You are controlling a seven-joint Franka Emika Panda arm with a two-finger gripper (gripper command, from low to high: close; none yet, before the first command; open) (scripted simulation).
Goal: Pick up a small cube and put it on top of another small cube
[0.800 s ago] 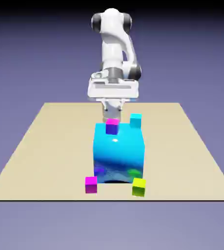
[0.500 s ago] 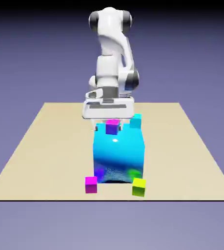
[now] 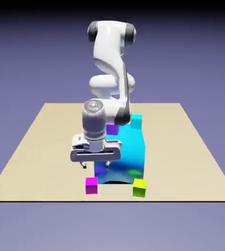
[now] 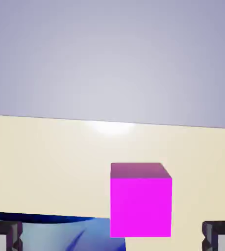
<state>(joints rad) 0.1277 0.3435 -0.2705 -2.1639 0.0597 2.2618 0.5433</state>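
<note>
Partly hidden purple cube [image 3: 112, 129] behind your white arm [image 3: 110, 46].
The small, matt, magenta-pink cube [image 3: 91, 186], sharp-edged, sits on your smooth tan worktop [image 3: 183, 166], near the big glossy blue cube [image 3: 126, 159]. Your claw [image 3: 96, 165] is released, fingers apart; the hand view crops its fingertips [image 4: 221, 236].

Magenta cube [image 4: 140, 207] below open fingers [image 4: 7, 234]

arm [image 3: 107, 78]: swung forward and lower | jaws [image 3: 96, 165]: now out above the table's [image 3: 183, 162] near side, beside the big blue cube [image 3: 126, 157]
</note>
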